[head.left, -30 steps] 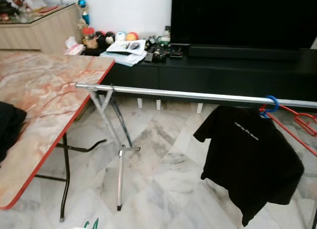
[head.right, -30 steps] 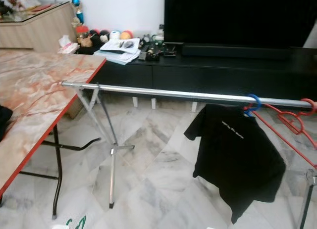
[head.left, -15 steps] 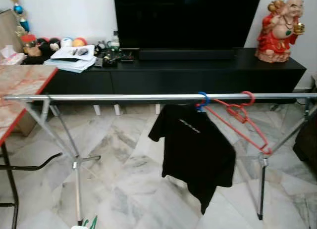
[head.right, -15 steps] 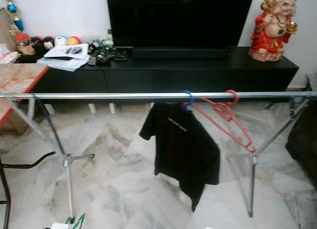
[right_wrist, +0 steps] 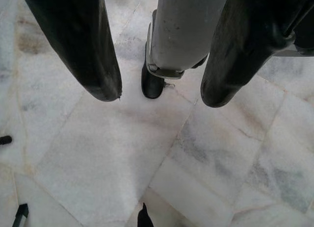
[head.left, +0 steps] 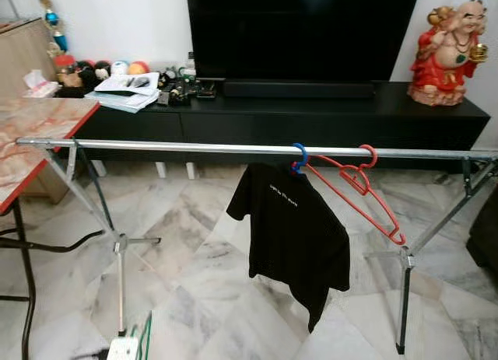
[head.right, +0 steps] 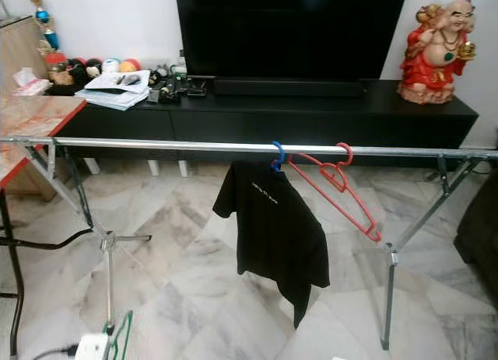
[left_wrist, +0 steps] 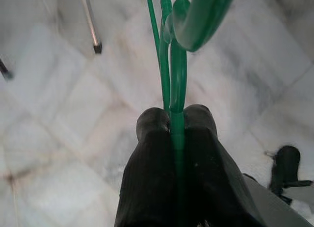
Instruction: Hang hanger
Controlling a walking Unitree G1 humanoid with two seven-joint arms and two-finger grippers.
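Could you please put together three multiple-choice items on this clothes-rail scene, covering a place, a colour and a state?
1. Where does the empty red hanger hang?
A. on the metal rail, on the right of the black T-shirt
B. on the TV cabinet
C. on the floor

2. What colour is the hanger held by the left gripper?
A. blue
B. green
C. red

3. What state is the right gripper in?
A. shut on a hanger
B. shut on the rail
C. open, holding nothing

Answers:
1. A: its hook sits on the rail just beyond the shirt's blue hook.
2. B: the green hanger runs up from between the closed fingers.
3. C: its two fingers stand apart over bare marble floor.
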